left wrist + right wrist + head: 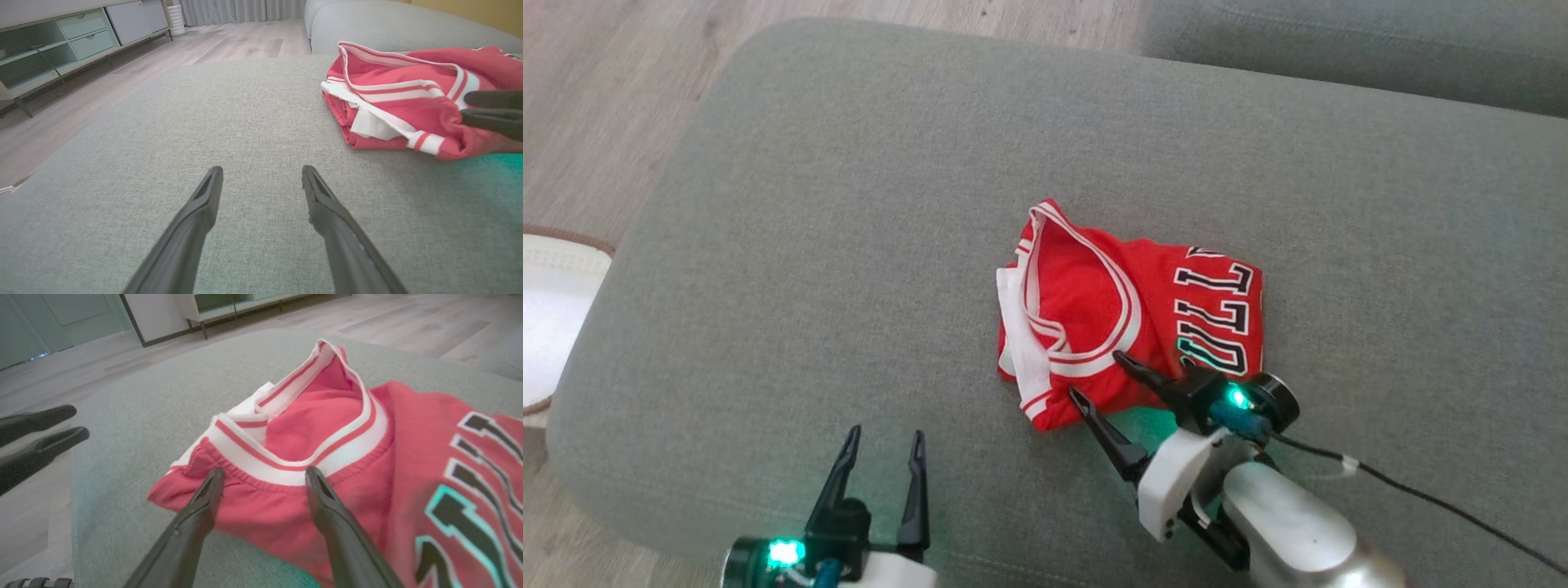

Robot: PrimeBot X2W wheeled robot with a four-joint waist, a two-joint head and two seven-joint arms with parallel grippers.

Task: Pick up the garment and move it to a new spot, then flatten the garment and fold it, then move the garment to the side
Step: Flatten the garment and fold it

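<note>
The right pincer [1094,374] is reaching in from the lower right with its two dark fingers spread wide, gripping nothing. Their tips are sitting at the near edge of the garment [1094,302], one over the red cloth just below the striped band, the other by the near corner. Whether they are touching the cloth cannot be told. A green light [1239,398] is glowing on its wrist, and a black cable [1421,498] is trailing from it to the right across the grey cushion [849,245].

The left pincer [886,433] is hovering well apart from the garment, near the cushion's front edge, its fingers likewise parted and holding nothing.

The garment, a red jersey with white-and-red trim and black, white-edged lettering [1217,314] on its right part, is lying bunched and partly folded near the middle of the cushion, its banded opening gaping upward on the left.

A second grey cushion [1339,49] is lying beyond, at the upper right. The wooden floor [605,82] is showing to the left, with a pale round thing [547,318], brown-rimmed, lying on it beside the cushion. In the left wrist view a low cabinet [61,36] is standing across the floor.
</note>
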